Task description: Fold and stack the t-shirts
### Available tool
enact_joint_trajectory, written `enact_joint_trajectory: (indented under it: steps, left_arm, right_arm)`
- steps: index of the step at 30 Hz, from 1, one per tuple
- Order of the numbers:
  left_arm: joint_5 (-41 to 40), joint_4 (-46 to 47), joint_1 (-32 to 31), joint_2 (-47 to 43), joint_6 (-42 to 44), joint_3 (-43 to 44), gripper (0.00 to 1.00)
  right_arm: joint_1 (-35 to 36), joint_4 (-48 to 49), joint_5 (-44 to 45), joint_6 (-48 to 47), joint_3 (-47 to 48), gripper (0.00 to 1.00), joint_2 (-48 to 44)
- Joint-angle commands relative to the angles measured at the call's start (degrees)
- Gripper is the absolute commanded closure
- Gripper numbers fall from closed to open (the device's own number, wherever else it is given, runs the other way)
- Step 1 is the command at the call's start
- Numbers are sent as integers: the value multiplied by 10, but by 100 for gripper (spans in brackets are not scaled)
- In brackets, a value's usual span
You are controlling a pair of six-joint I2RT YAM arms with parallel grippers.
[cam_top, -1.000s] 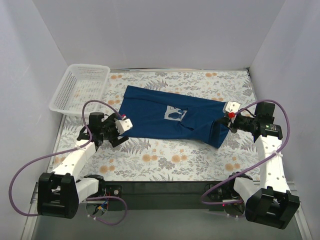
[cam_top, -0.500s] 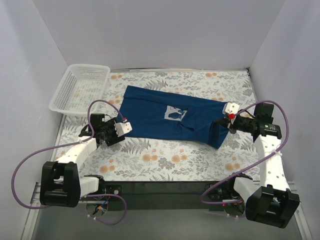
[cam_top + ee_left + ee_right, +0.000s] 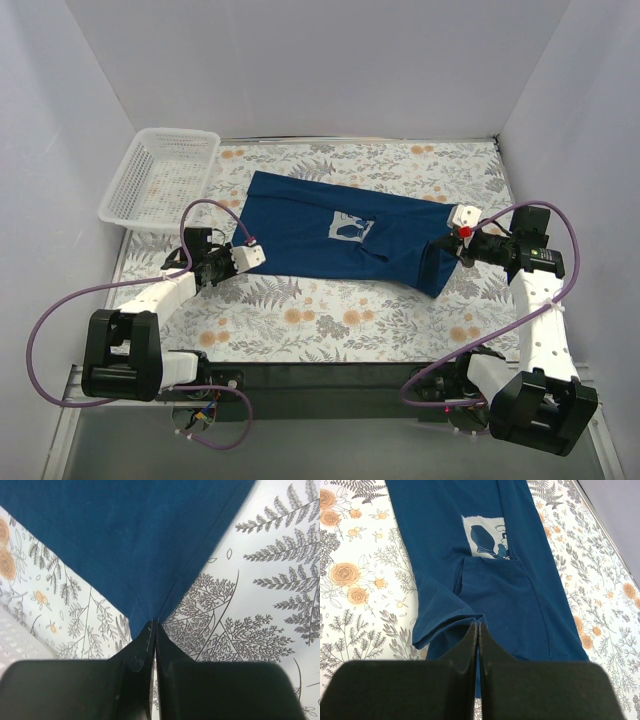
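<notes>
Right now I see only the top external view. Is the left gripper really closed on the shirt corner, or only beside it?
Observer: In the left wrist view the left gripper is shut, and the pointed corner of the t-shirt runs in between its tips.
Operator: And the right one?
Observer: The right wrist view shows the right gripper shut too, pinching a bunched, doubled fold at the shirt's edge.

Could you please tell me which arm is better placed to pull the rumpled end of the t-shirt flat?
Right, probably: the right gripper is shut on the t-shirt at its rumpled end, while the left gripper pinches the far, flat corner.
</notes>
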Motion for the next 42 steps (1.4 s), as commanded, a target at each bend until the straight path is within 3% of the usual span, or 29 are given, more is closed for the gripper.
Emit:
enact_joint_trajectory:
  steps: [1,7,11,20,24,26,35,42]
  left_arm:
    - [-1,23,3,-12,4,-5,100]
    - [14,13,3,-22,4,6,100]
    - [20,17,3,-20,-5,-8,80]
    - [14,26,3,12,0,-5,76]
    - [7,31,1,31,5,2,80]
    - [7,29,0,29,4,6,100]
    - [16,19,0,-23,7,27,100]
    - [42,21,0,0,2,77,100]
  right_arm:
    - [-4,-2,-18,-5,1,99,-7]
    - [-7,-3,-14,0,12,99,-8]
    - [-7,-4,-17,1,12,99,-9]
    - [-10,-4,-16,-3,11,99,-2]
    - [-13,-5,-17,-3,12,99,-1]
    - [-14,-4,-18,-3,11,99,0]
    - [-21,0,-6,24,35,99,0]
    - [-44,3,5,60,78,99,36]
